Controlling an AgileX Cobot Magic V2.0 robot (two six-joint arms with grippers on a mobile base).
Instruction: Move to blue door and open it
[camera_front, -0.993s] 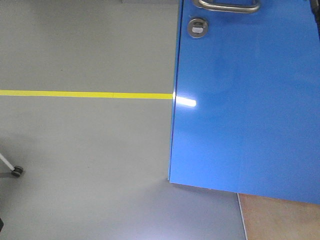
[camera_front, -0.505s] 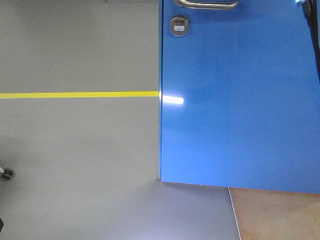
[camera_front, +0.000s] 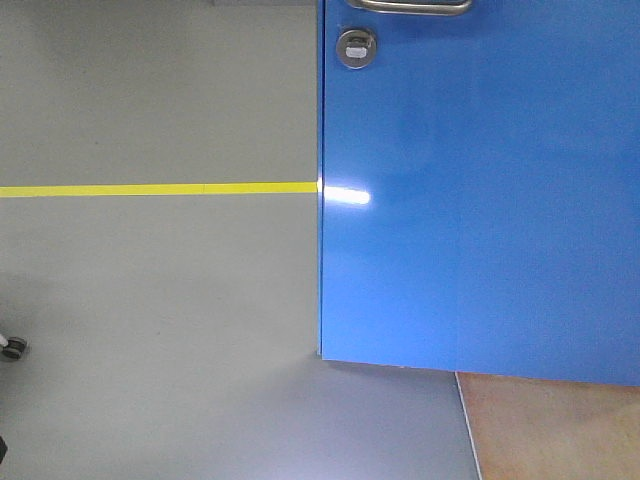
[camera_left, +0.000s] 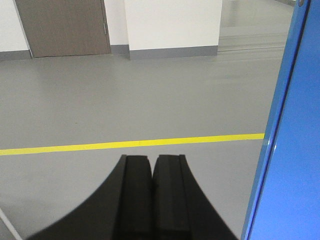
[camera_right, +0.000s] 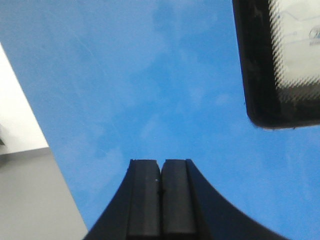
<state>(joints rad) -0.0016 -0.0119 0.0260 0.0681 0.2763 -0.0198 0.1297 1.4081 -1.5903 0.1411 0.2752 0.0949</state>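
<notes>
The blue door (camera_front: 480, 200) fills the right of the front view, glossy, with its free edge near the middle. At the top edge show part of its silver lever handle (camera_front: 410, 6) and the round thumb-turn lock (camera_front: 356, 47). In the left wrist view my left gripper (camera_left: 152, 159) is shut and empty over the grey floor, with the blue door's edge (camera_left: 280, 130) to its right. My right gripper (camera_right: 160, 162) is shut and empty, pointing straight at the blue door's face (camera_right: 150, 80) at close range.
A yellow floor line (camera_front: 160, 188) runs across the grey floor up to the door's edge. A small caster wheel (camera_front: 12, 347) sits at the far left. A brown floor patch (camera_front: 550, 425) lies below the door. A dark-framed panel (camera_right: 280, 60) is on the door's face.
The door's edge has shifted left in the front view and stands more upright. The handle and lock have slid left and slightly up. The caster has moved toward the left border.
</notes>
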